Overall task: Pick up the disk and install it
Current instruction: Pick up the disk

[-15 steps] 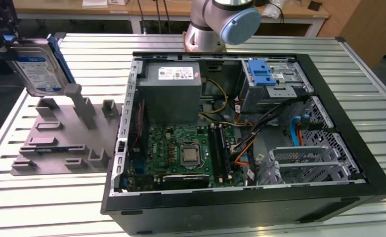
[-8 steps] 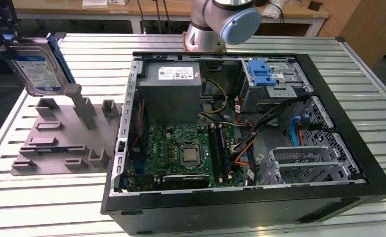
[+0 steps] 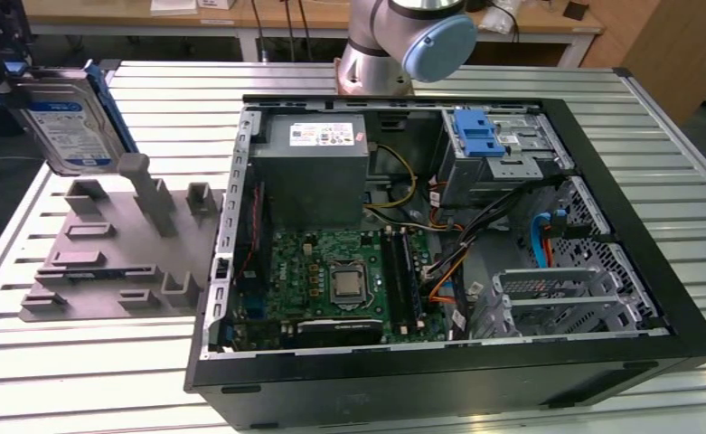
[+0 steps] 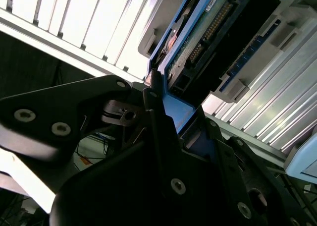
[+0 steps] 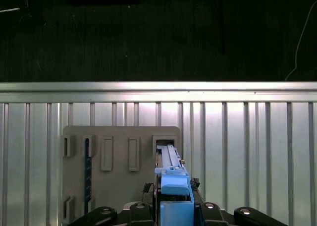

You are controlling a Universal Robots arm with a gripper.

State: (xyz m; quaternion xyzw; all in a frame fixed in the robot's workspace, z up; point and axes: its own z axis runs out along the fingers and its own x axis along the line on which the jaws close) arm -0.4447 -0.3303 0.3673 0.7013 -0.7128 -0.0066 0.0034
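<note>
The disk (image 3: 70,127) is a stiff metal hard drive. I judge it dense and fairly heavy for its size, and sensitive to knocks. Its bare metal faces would be slippery, and the circuit board (image 4: 208,32) on its underside should not be pinched. The blue carrier bracket (image 5: 173,186) around its edge is the sensible place to grip, as the plastic gives the pads some bite. It may flex a little, so the hold should sit close to the drive body.

In the exterior view the disk stands on edge, slightly tilted, at the view's far left. It is raised over the grey slotted holder (image 3: 111,262) and looks clear of it. The first wrist view looks down along the disk's edge to one of the holder's slots.

The pincer (image 4: 176,114) is clamped on the disk. Its black fingers (image 4: 154,117) press on the bracket from both sides, opened no wider than the bracket's thickness.

The open computer case (image 3: 449,380) sits well apart on the ribbed metal worktop (image 3: 39,362).
</note>
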